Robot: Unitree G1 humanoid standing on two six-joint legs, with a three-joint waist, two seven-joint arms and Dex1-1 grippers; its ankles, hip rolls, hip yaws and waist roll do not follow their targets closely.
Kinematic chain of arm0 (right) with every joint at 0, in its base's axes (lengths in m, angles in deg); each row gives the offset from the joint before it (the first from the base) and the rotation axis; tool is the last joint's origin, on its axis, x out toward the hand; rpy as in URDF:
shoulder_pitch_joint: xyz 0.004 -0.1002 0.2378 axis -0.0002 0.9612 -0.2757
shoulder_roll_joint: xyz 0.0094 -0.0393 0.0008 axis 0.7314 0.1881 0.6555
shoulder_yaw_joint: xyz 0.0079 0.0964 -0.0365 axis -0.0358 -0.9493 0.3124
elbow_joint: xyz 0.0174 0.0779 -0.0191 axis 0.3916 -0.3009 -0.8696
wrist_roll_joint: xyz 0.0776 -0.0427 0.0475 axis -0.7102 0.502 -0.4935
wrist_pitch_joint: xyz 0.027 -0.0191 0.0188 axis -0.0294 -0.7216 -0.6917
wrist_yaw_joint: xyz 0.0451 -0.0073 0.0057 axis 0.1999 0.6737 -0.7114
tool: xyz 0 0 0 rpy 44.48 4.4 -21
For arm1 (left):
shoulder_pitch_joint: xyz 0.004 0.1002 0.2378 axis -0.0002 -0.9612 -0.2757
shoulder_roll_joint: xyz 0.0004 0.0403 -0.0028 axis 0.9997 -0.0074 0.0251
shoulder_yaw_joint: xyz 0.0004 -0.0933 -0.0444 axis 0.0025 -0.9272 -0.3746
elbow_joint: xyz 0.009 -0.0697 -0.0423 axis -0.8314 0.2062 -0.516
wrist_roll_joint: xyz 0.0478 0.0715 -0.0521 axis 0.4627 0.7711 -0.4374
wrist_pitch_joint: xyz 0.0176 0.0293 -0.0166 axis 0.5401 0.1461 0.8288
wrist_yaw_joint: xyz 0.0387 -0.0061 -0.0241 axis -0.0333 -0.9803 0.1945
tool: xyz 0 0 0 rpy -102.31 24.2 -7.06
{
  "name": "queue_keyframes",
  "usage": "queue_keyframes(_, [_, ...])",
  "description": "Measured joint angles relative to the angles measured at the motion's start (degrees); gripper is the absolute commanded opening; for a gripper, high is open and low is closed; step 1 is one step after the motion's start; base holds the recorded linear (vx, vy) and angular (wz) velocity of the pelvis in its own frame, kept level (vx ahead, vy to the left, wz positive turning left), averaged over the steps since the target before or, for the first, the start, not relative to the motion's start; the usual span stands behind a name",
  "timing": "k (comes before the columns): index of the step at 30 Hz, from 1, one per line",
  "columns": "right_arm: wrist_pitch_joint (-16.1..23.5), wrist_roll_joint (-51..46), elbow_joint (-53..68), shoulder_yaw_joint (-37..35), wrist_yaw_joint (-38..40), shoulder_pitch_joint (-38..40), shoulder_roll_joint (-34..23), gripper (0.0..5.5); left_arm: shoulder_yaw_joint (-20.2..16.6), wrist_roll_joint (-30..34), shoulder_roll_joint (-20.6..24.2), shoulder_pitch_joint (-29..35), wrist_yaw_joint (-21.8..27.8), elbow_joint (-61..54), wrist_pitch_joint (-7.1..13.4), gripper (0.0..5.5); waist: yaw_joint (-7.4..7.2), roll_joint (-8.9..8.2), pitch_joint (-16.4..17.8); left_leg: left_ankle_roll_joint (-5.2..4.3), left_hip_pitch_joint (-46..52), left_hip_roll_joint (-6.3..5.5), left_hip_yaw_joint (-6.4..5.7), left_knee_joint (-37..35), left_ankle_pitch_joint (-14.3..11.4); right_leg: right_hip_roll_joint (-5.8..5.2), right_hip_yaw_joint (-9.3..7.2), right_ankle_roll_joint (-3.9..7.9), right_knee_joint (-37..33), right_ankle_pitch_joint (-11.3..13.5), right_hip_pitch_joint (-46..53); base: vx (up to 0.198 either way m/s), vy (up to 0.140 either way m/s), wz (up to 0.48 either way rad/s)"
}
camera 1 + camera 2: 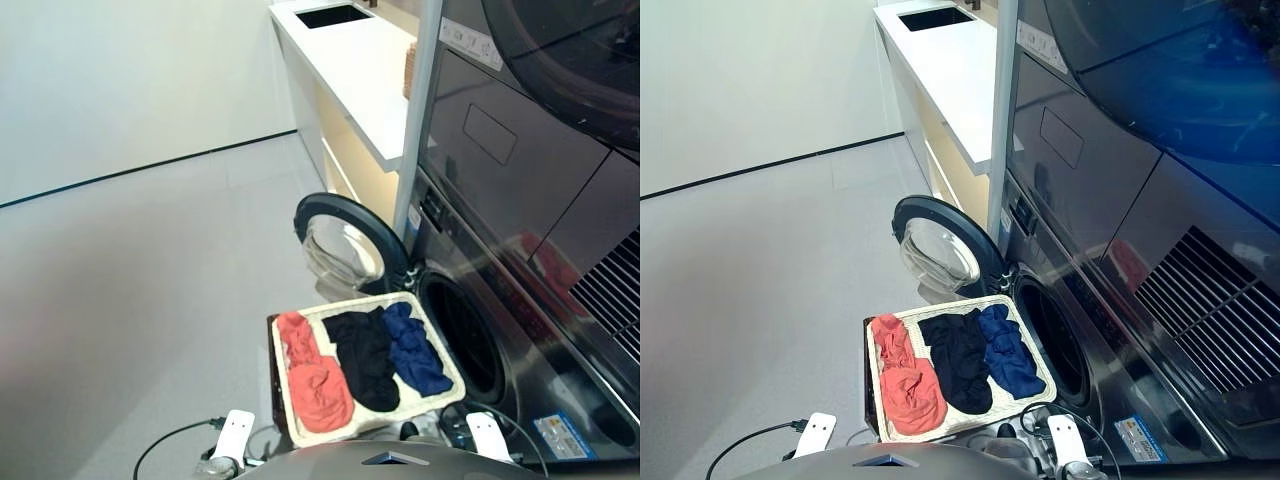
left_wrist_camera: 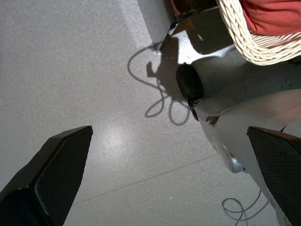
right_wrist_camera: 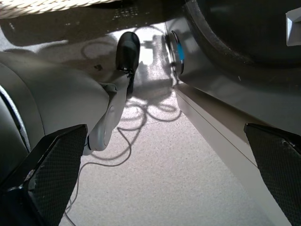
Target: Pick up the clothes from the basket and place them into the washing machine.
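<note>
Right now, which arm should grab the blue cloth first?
Probably the right. The blue cloth lies at the basket's right end, beside the washing machine's open drum. Both pincers hang open and empty, pointing at the floor.

My left gripper [image 2: 169,176] hangs low at my side, its two black fingers [image 2: 59,172] spread wide apart with nothing between them; my right gripper [image 3: 167,176] hangs low likewise, fingers [image 3: 51,172] parted and empty; from my head only the pale top of each wrist shows, left wrist [image 1: 233,437] and right wrist [image 1: 489,436], both pointing down.
</note>
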Motion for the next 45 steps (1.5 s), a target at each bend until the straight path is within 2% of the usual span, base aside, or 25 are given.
queue_keyframes(10, [0.01,0.02,0.01,-0.01,0.07,-0.12,-0.56,5.5,-0.07,-0.28,-0.17,0.01,-0.79,-0.98,0.05,5.5,0.04,0.14,0.8,0.01,-0.29,-0.06,0.0,0.01,0.0,-0.06,0.0,0.07,0.0,0.03,-0.32,0.0,0.0,0.0])
queue_keyframes(20, [0.12,0.01,0.45,0.02,1.4,-0.35,-0.56,5.5,-0.21,-4.46,-0.64,0.35,-2.89,-2.3,0.24,5.5,0.05,0.14,2.33,0.03,-0.15,-0.2,-0.02,0.02,0.0,-0.17,-0.12,0.32,0.0,0.15,-0.25,0.0,0.0,0.0])
queue_keyframes(22, [0.35,-0.08,2.38,-0.06,3.08,-0.4,-0.59,5.5,-0.23,-6.28,-1.07,0.58,-4.01,-4.23,0.32,5.5,-0.03,0.05,2.72,0.05,-0.29,-0.49,0.19,0.03,0.02,-0.16,0.28,0.31,0.0,0.22,-0.98,-0.095,-0.009,-0.066])
queue_keyframes(24, [1.31,-0.15,7.69,0.37,5.04,-0.32,-0.84,5.5,-0.06,-8.27,-1.74,1.01,-5.6,-7.76,0.79,5.5,-0.02,-0.05,3.43,0.36,-1.58,-0.45,1.21,-0.03,0.26,-0.3,0.93,0.19,0.05,0.81,-2.58,-0.09,-0.008,-0.198])
queue_keyframes(27, [2.68,-0.02,13.35,2.24,7.35,-1.88,-1.65,5.5,1.79,-10.94,-2.24,3.97,-7.21,-12.63,1.83,5.5,-0.3,-0.59,6.18,0.67,-2.43,-1.04,1.39,0.02,0.73,-0.39,1.28,0.61,0.04,1.65,-3.54,-0.146,-0.012,-0.079])
queue_keyframes(30, [2.89,0.06,25.09,4.49,9.37,-2.33,-3.45,5.5,2.68,-13.92,-1.92,7.13,-9.63,-19.08,2.94,5.5,-0.48,-1.2,8.5,1.0,-5.41,-1.37,1.8,0.04,1.58,-0.65,2.05,0.63,0.31,2.8,-6.88,-0.138,-0.022,-0.072])
queue_keyframes(33, [3.51,-0.03,37.89,4.63,11.16,-2.91,-4.17,5.5,4.94,-16.44,-1.3,10.98,-12.94,-24.73,3.43,5.5,-1.03,-2.67,12.14,0.81,-7.98,-1.69,1.99,0.06,2.55,-0.54,2.39,0.34,0.36,3.68,-9.72,-0.072,-0.024,-0.048])
queue_keyframes(36, [5.15,-0.23,46.3,4.75,12.42,-5.92,-4.32,5.5,6.95,-18.04,-1.78,15.82,-15.43,-26.19,3.96,5.5,-1.66,-3.8,15.36,0.75,-10.05,-1.72,2.84,0.55,2.94,-0.4,3.39,0.18,0.51,4.47,-12.19,-0.061,-0.024,-0.134])
queue_keyframes(40, [6.09,-1.57,49.31,4.83,14.17,-10.21,-4.6,5.5,9.99,-19.27,-2.31,21.46,-17.54,-27.76,3.91,5.5,-2.41,-4.11,18.18,0.69,-12.34,-1.67,2.74,1.54,2.91,-0.4,3.75,-0.14,1.1,4.87,-14.5,-0.054,-0.025,-0.033])
queue_keyframes(42, [6.56,-2.34,53.55,4.99,15.61,-10.81,-5.08,5.5,11.12,-19.63,-2.07,23.75,-19.67,-30.77,4.04,5.5,-3.03,-4.05,18.58,0.72,-15.9,-1.71,2.31,2.67,2.86,-0.55,3.7,0.27,2.6,4.48,-18.09,-0.033,-0.013,0.032])
queue_keyframes(44, [6.91,-2.34,56.87,4.99,17.03,-12.76,-5.11,5.5,11.17,-19.61,-1.99,27.62,-21.44,-31.2,4.04,5.5,-3.38,-4.17,21.09,0.74,-17.76,-1.74,1.43,3.68,2.9,-0.62,3.74,-0.17,3.93,4.81,-20.03,-0.025,-0.008,0.029])
queue_keyframes(45, [7.44,-2.32,57.68,5.12,17.52,-13.73,-5.12,5.5,11.17,-19.55,-2.12,29.27,-22.13,-31.39,4.04,5.5,-3.51,-4.13,22.16,0.74,-18.1,-1.75,1.4,4.02,2.9,-0.61,3.76,-0.26,4.43,4.74,-20.46,-0.076,-0.008,-0.015])
